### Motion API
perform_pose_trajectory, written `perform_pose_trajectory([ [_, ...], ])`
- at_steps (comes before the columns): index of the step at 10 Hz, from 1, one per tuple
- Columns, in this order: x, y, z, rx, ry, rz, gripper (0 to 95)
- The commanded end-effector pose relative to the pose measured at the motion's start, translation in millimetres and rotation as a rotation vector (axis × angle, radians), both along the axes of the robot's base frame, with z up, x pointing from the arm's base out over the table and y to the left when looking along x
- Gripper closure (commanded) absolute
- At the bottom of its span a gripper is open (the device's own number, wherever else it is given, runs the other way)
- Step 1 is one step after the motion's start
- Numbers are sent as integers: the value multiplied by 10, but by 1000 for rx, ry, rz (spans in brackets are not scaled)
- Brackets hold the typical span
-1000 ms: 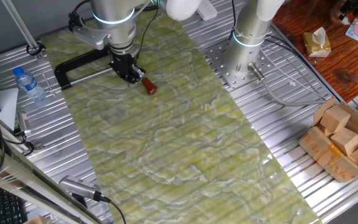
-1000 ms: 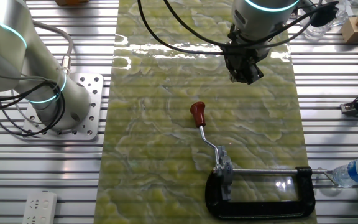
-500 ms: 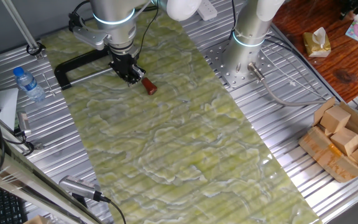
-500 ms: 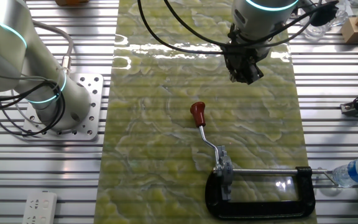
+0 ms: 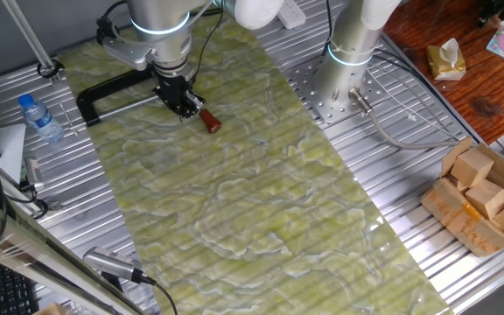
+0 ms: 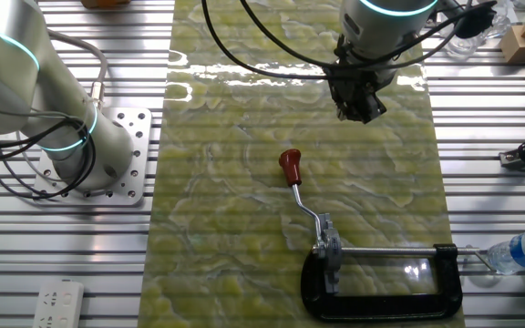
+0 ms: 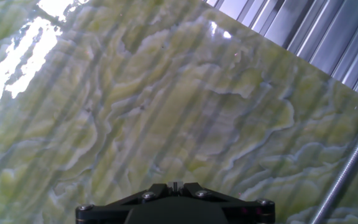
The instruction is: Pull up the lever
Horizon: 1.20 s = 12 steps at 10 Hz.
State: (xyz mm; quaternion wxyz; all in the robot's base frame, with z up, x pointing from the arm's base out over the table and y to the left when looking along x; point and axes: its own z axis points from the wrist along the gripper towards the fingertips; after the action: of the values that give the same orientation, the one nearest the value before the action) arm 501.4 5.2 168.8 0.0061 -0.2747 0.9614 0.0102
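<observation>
Red-brown lever [image 6: 291,169] tip untouched | gripper [image 6: 361,109] apart, above mat | jaws closed, empty

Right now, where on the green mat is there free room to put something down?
The mat is bare from the lever toward the wooden blocks. It is crowded near the clamp, bottle and gripper.
</observation>
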Motion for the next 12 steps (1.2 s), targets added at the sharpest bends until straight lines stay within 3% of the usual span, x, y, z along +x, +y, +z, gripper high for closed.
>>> perform_pose_trajectory([
  [1,7,3,-1,-6,-1,4,950],
  [12,9,7,-4,-10,0,3,950],
])
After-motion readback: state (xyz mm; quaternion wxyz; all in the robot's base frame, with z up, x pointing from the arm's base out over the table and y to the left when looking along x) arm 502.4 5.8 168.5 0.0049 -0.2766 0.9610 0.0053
